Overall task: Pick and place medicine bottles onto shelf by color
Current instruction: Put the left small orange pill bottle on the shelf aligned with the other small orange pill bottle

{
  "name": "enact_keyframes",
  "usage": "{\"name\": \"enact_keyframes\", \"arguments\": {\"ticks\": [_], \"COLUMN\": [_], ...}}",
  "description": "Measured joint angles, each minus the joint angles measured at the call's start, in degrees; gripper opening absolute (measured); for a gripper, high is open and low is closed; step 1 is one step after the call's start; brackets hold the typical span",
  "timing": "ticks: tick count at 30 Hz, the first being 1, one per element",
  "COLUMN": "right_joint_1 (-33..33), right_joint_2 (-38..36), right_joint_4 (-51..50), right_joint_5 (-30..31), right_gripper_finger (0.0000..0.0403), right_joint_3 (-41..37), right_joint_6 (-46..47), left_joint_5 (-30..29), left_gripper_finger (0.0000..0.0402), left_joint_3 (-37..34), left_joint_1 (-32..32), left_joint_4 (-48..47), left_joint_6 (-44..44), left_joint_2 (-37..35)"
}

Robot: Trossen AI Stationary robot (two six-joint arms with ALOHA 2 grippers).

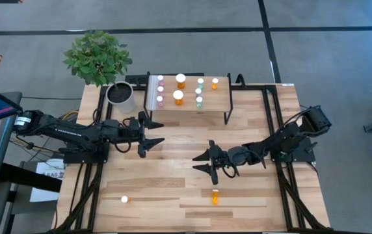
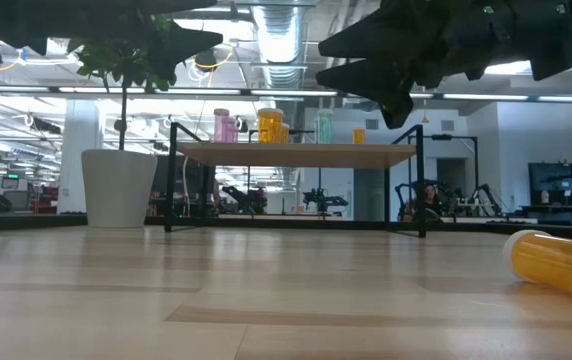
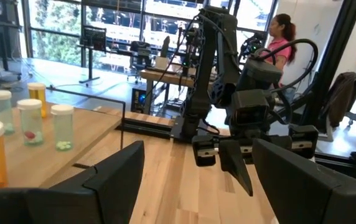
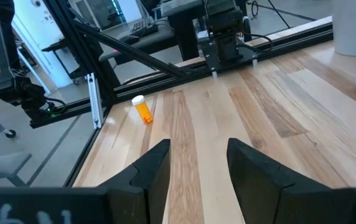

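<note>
High view | right gripper (image 1: 207, 162) apart, empty, above table (image 1: 173, 188) | orange bottle (image 1: 215, 195) lying near front edge, well apart from shelf (image 1: 189, 107) | approach advised across its body | left gripper (image 1: 150, 133) apart, waiting beside shelf
</note>
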Motion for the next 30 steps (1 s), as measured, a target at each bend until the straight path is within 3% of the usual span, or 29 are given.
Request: {"name": "enact_keyframes", "arguments": {"ticks": [30], "right_joint_1": [0.0], "right_joint_2": [0.0], "right_joint_4": [0.0], "right_joint_5": [1.4], "right_gripper_finger": [0.0179], "right_joint_3": [0.0], "right_joint_6": [-0.1], "left_joint_5": [0.5], "left_gripper_finger": [0.0285], "left_joint_3": [0.0], "left_joint_1": [0.0], "left_joint_4": [-0.8], "left_joint_6": [-0.1], "left_joint_2": [0.0]}}
